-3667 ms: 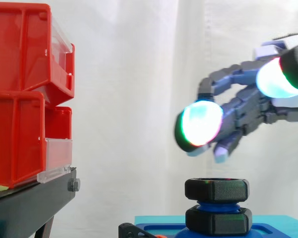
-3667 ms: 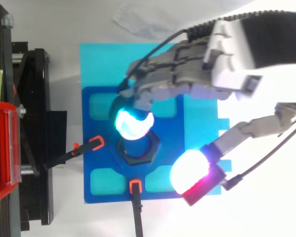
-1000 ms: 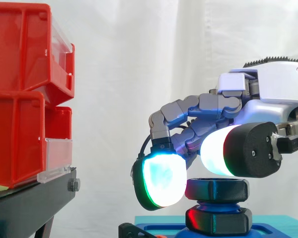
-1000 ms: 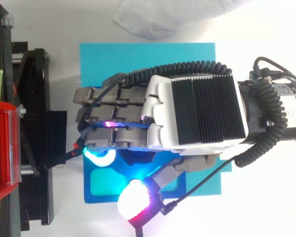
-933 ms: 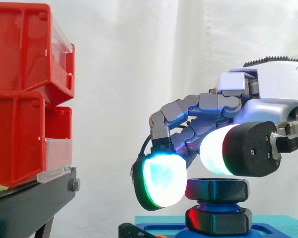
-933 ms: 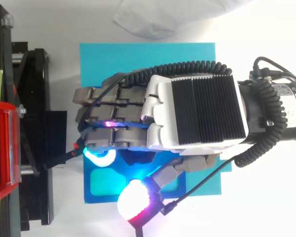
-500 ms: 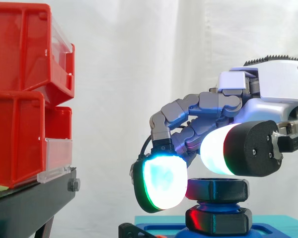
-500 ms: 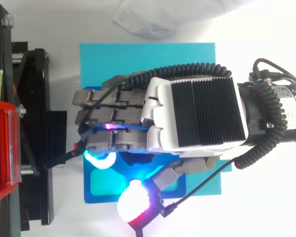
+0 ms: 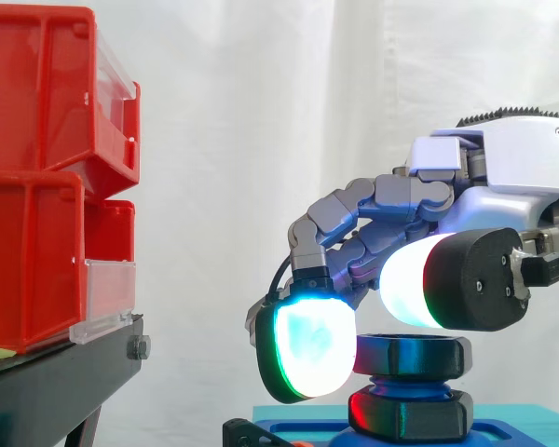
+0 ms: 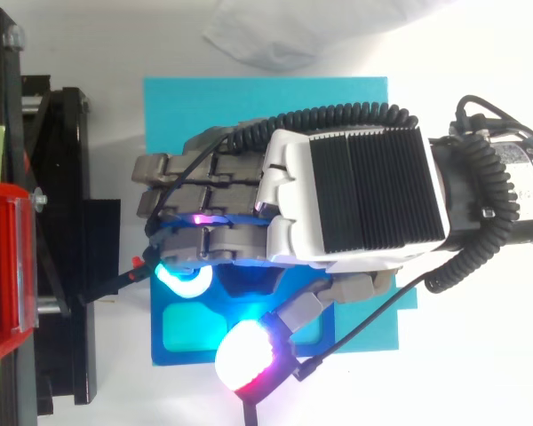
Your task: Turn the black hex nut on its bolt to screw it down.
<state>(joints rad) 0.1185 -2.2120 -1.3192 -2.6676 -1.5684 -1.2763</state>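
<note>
The black hex nut [image 9: 410, 356] sits high on a blue bolt, above a second black nut [image 9: 410, 415], on a dark blue base [image 10: 185, 327] that lies on a cyan plate [image 10: 266, 102]. My hand [image 9: 503, 177] comes in from the right and arches over the upper nut, reaching down past its left side. In the top view my hand [image 10: 355, 195] covers the nut and bolt from above, so any contact with the nut is hidden.
Red bins [image 9: 37, 177] on a black stand [image 9: 56, 382] rise at the left, well apart from the bolt. Black clamps with orange tips [image 10: 138, 266] hold the base at its left and front edges. A white curtain hangs behind.
Since 3.7 s ago my hand has come down from above and right of the bolt to wrap over the nut. Over the last second it shifted slightly lower and to the right.
</note>
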